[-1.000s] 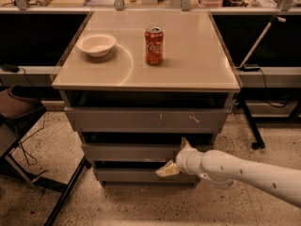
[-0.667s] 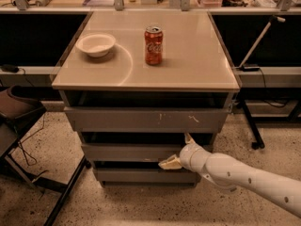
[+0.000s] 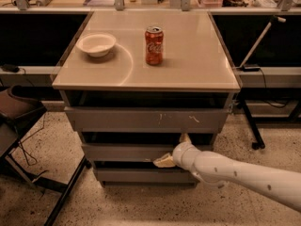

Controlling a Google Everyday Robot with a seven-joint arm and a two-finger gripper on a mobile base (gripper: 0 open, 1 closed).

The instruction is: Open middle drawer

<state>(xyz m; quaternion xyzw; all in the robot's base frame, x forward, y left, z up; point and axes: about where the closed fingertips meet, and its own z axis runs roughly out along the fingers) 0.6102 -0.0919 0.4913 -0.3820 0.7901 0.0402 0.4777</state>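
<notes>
Since the white arm has crept a little up and to the left over the last second, the cream-fingered two-finger gripper [image 3: 175, 149] now sits against the right part of the wide, shallow, plain grey middle drawer [image 3: 124, 152]. That puts it at about 5 o'clock from the centre of the camera view, the arm reaching in from 4 o'clock. Its fingers are spread wide: the upper one pokes into the dark gap above the front, and the lower one lies along the front's bottom edge (nothing looks clamped between them). The drawer, at 6 o'clock beneath the larger grey front with white scratches [image 3: 146, 119], has not visibly slid out, so the pull seems yet to come. On the flat tan cabinet top [image 3: 197, 55], the round white bowl [image 3: 96, 44] at 10 o'clock and the red drink can [image 3: 154, 45] at 12 stand unmoved.
</notes>
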